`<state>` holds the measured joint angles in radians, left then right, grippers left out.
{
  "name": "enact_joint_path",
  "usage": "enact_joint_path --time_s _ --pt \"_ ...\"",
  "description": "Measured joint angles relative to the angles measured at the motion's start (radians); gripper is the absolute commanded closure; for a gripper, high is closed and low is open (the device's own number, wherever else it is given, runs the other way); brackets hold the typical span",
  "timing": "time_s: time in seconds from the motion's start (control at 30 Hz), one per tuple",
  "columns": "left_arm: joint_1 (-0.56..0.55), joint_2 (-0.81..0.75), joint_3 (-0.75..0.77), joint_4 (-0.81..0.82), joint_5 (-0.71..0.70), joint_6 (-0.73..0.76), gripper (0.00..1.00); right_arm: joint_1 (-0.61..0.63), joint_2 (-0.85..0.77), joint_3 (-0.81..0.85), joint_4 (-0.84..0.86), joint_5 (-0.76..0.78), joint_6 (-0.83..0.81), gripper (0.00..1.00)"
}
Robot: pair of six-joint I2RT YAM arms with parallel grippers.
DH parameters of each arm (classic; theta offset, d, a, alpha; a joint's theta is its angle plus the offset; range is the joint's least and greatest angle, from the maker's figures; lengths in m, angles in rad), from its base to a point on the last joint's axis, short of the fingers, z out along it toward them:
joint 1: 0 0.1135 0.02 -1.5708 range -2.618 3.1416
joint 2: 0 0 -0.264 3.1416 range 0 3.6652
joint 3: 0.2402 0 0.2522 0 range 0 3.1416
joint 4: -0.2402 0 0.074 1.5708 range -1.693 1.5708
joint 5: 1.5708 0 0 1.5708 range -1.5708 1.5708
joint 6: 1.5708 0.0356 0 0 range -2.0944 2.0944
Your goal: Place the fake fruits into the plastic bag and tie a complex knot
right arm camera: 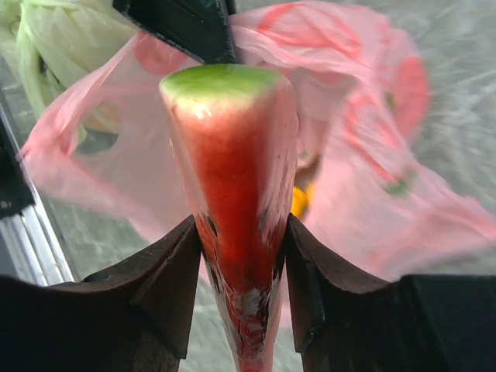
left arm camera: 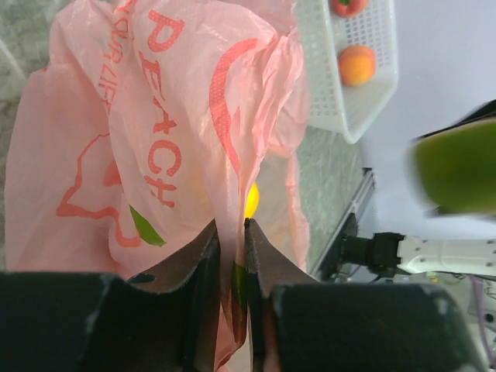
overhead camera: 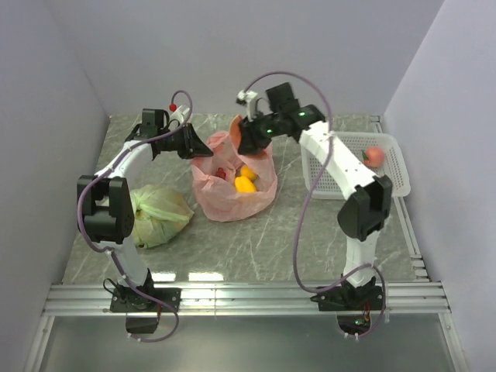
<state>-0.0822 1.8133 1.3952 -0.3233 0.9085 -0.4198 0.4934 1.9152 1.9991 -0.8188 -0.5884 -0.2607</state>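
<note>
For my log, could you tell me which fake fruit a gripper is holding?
The watermelon slice, in the right gripper; the rest lie in bag or basket.

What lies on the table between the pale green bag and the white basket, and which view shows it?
The pink plastic bag, open, with yellow and red fake fruits inside. The top external view shows it, green bag left, basket right.

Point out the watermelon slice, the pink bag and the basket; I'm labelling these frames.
watermelon slice (right arm camera: 232, 178), right wrist view, on its red flesh.
pink bag (overhead camera: 223, 201), top view, on its front-left wall.
basket (overhead camera: 391, 180), top view, on bare mesh.
</note>
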Motion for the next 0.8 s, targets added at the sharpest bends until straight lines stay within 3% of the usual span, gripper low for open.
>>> enact_joint_path --time_s 0.1,0.13,0.17,0.27,0.3,0.37,0.63,0.8 --pt "0.002 0.000 0.000 0.023 0.012 -0.034 0.78 0.064 0.075 -0.005 0.058 0.034 0.052 0.94" --pt "0.003 0.000 0.000 0.029 0.014 -0.043 0.78 0.082 0.098 -0.012 0.075 0.053 0.064 0.87" --pt "0.004 0.000 0.000 0.033 0.016 -0.050 0.78 0.095 0.116 -0.015 0.084 0.068 0.072 0.64" --pt "0.010 0.000 0.000 0.050 0.019 -0.073 0.78 0.130 0.170 -0.019 0.109 0.111 0.101 0.20" --pt "0.011 0.000 0.000 0.055 0.019 -0.077 0.77 0.137 0.183 -0.019 0.112 0.121 0.108 0.18" --pt "0.014 0.000 0.000 0.063 0.021 -0.086 0.77 0.141 0.196 -0.019 0.113 0.137 0.107 0.02" --pt "0.019 0.013 0.000 0.074 0.021 -0.093 0.76 0.080 0.118 -0.032 0.082 0.115 0.095 0.02" --pt "0.019 0.032 0.002 0.067 0.018 -0.076 0.76 -0.124 -0.063 -0.063 0.027 0.045 0.066 0.02"
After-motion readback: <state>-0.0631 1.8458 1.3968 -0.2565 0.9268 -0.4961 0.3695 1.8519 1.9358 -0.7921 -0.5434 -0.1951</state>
